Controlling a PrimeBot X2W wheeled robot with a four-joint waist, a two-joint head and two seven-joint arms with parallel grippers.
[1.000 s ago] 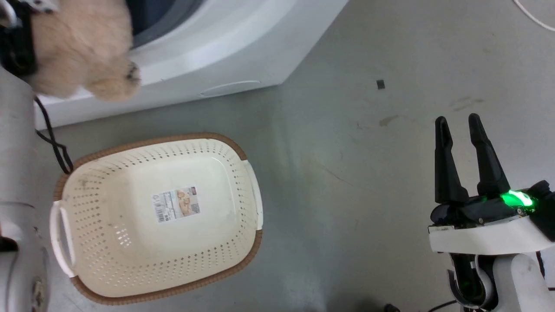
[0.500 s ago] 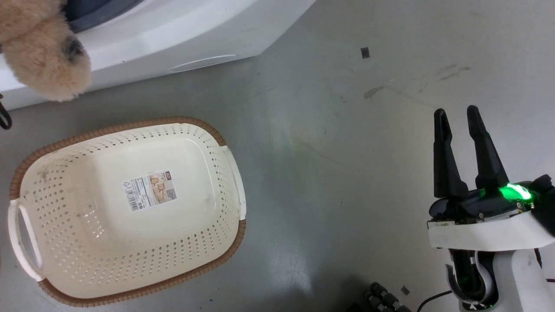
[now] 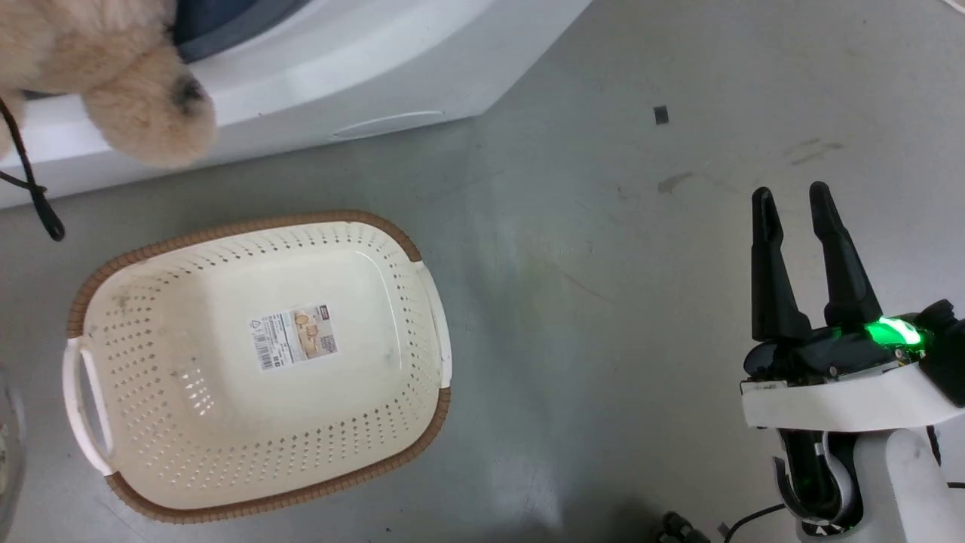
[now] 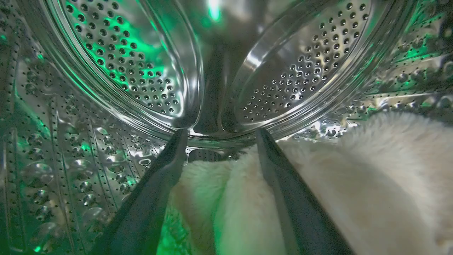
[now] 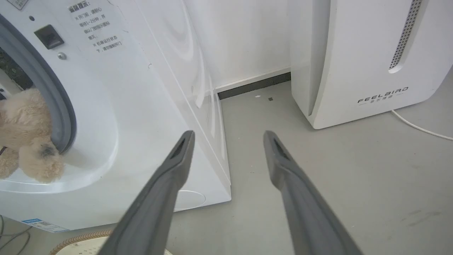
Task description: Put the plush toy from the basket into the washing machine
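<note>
The washing machine (image 3: 339, 68) stands with its port uncovered, and its perforated steel drum (image 4: 124, 53) glints with green light in the left wrist view. To one side of the machine, against the wall, stands a white FEELBIRD appliance (image 5: 354, 53). On the grey floor (image 3: 603, 302) just in front of the machine's base sits the basket (image 3: 151, 422), with nothing in it but its sticker label (image 3: 294, 347). The plush toy (image 3: 113, 83) lies partly through the machine's port: part of its body is inside the drum, while the rest and two stubby limbs hang out over the grey seal and the white front. The left gripper (image 4: 222, 134) reaches inside the drum, fingers spread apart, with cream fur lying between them and past one finger. The right gripper (image 3: 790, 192) hovers over bare floor, well apart from the machine, its fingers parted and holding nothing. A black cable (image 3: 30, 188) dangles before the machine's front.
</note>
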